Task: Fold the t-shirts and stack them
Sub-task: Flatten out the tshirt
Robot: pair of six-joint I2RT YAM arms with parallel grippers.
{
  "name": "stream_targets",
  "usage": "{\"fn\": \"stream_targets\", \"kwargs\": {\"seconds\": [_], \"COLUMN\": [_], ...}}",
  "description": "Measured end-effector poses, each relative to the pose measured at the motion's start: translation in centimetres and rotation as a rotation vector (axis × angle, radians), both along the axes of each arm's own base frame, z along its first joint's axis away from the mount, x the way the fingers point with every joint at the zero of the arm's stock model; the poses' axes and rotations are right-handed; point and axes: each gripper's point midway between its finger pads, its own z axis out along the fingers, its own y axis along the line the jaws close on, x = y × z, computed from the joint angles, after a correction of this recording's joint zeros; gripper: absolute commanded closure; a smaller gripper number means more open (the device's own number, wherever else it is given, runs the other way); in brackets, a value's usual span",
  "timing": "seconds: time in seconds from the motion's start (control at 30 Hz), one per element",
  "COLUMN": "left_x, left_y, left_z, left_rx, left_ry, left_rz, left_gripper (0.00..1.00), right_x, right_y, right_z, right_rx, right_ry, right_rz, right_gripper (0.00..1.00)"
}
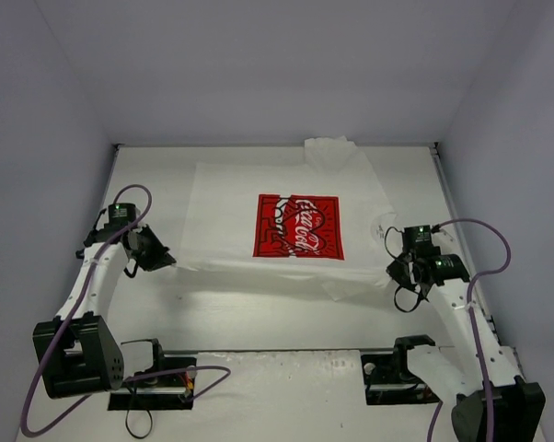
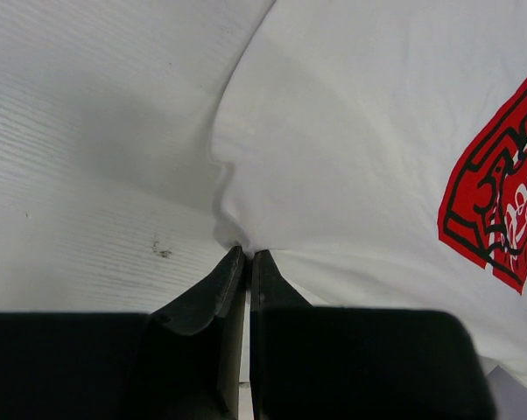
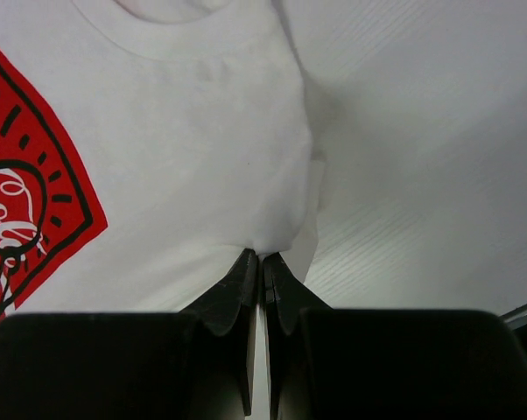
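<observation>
t-shirt point(image 1: 226, 207) is being held spread over the middle of the table point(image 1: 259, 318), red print point(image 1: 298, 226) facing up, reaching toward the far edge. its near side is being pinched at both ends: by the left gripper point(image 2: 248, 254), jaws clamped on cloth, and by the right gripper point(image 3: 262, 255) likewise.

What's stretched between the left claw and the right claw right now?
The t-shirt. In the top view its near edge runs from the left claw to the right claw, and each wrist view shows that claw pinching the cloth.
</observation>
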Motion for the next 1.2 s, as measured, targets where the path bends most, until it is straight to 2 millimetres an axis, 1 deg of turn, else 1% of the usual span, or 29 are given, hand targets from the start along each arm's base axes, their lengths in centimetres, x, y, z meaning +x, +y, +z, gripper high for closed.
{"fn": "stream_targets", "kwargs": {"seconds": [0.13,0.23,0.4,0.57,0.67,0.8,0.9,1.03,1.13,1.2], "left_x": [0.5,1.6,3.4,5.3,6.2,6.6,7.0,8.6,9.6,10.0], "left_y": [0.2,0.5,0.2,-0.1,-0.2,-0.2,-0.3,-0.6,-0.8,-0.9], "left_z": [-0.2,-0.2,-0.3,-1.3,-2.6,-3.9,-4.0,-3.5,-3.5,-3.8], "left_rx": [0.005,0.014,0.035,0.051,0.052,0.045,0.045,0.050,0.052,0.056], "left_ry": [0.019,0.023,0.004,0.012,0.030,0.059,0.055,0.017,-0.003,-0.007], "left_rz": [0.004,0.005,-0.008,-0.005,-0.001,0.009,0.009,-0.002,-0.010,-0.014], "left_gripper": [1.00,1.00,1.00,1.00,1.00,1.00,1.00,1.00,1.00,1.00], "right_x": [1.2,2.2,4.4,6.3,6.7,7.2,7.5,7.9,8.7,9.7], "right_y": [-0.2,-0.2,-0.4,-0.7,-0.9,-1.1,-1.1,-1.4,-1.6,-1.8], "right_z": [-0.4,-0.7,-0.6,-1.5,-2.3,-3.1,-3.9,-5.0,-5.5,-5.6], "right_rx": [-0.035,-0.056,-0.103,-0.148,-0.169,-0.188,-0.196,-0.216,-0.238,-0.255], "right_ry": [0.052,0.071,0.079,0.119,0.146,0.168,0.187,0.219,0.235,0.235], "right_rz": [0.023,0.055,0.103,0.146,0.166,0.192,0.205,0.219,0.230,0.235], "right_gripper": [1.00,1.00,1.00,1.00,1.00,1.00,1.00,1.00,1.00,0.99]}}
